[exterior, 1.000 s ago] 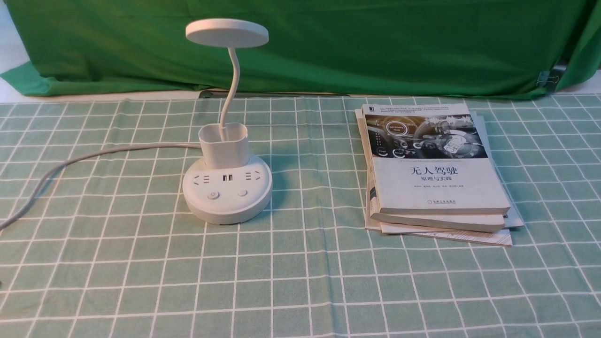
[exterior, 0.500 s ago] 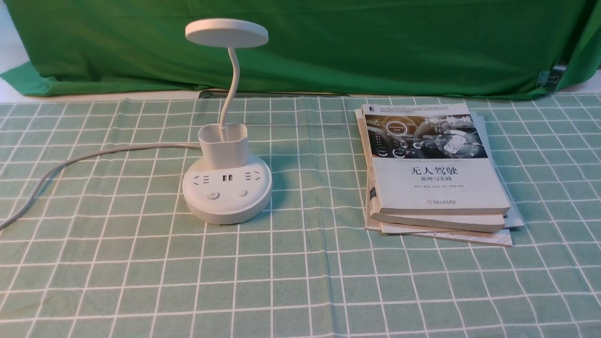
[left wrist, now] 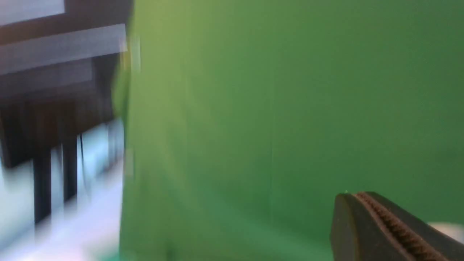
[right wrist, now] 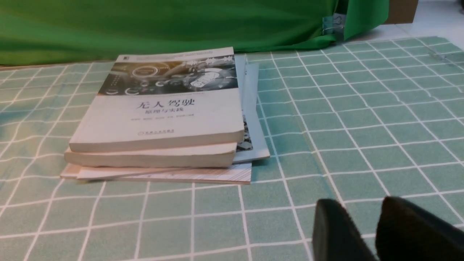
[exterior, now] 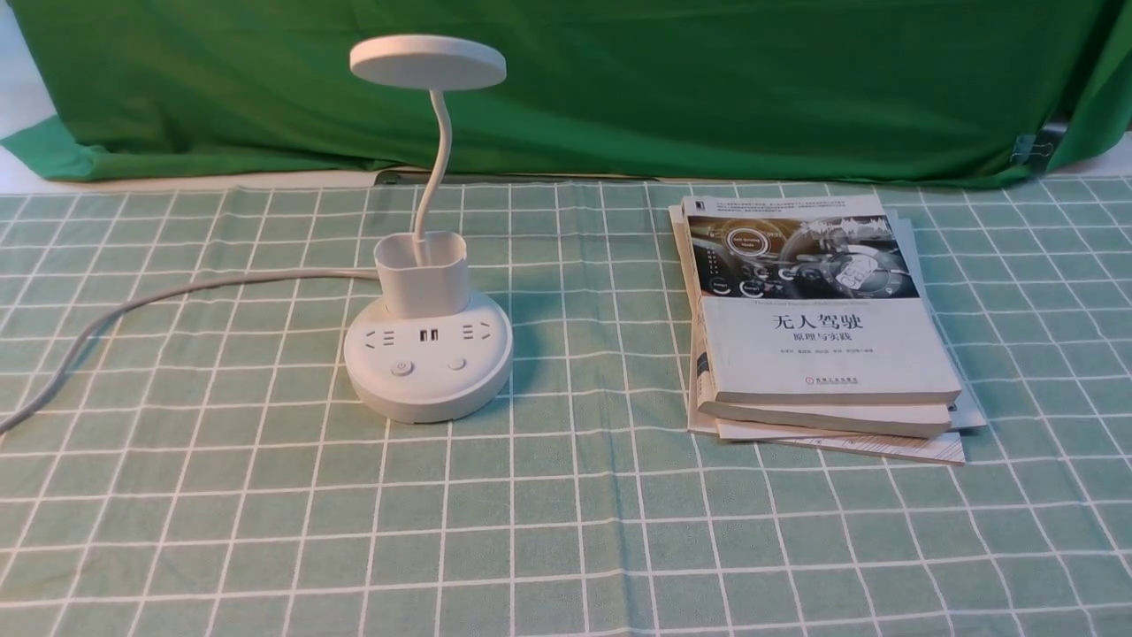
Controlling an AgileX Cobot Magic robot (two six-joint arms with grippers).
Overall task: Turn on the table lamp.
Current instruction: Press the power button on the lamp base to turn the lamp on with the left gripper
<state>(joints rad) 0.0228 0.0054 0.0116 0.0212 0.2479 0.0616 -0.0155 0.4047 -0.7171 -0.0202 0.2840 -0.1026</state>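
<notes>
The white table lamp [exterior: 428, 372] stands left of centre in the front view. It has a flat disc head [exterior: 427, 62], a thin curved neck, a cup-shaped holder [exterior: 422, 274] and a round base. Two buttons [exterior: 402, 367] sit at the front of the base, below the sockets. No glow shows from the head. Neither gripper appears in the front view. In the blurred left wrist view my left gripper [left wrist: 359, 195] is shut on nothing, in front of green cloth. My right gripper [right wrist: 360, 201] stands slightly open and empty, low over the checked cloth near the books.
A stack of books [exterior: 818, 327] lies right of the lamp, also seen in the right wrist view as books [right wrist: 163, 108]. The lamp's grey cord [exterior: 133, 305] runs off to the left. A green backdrop [exterior: 707, 80] closes the far edge of the checked tablecloth [exterior: 566, 531].
</notes>
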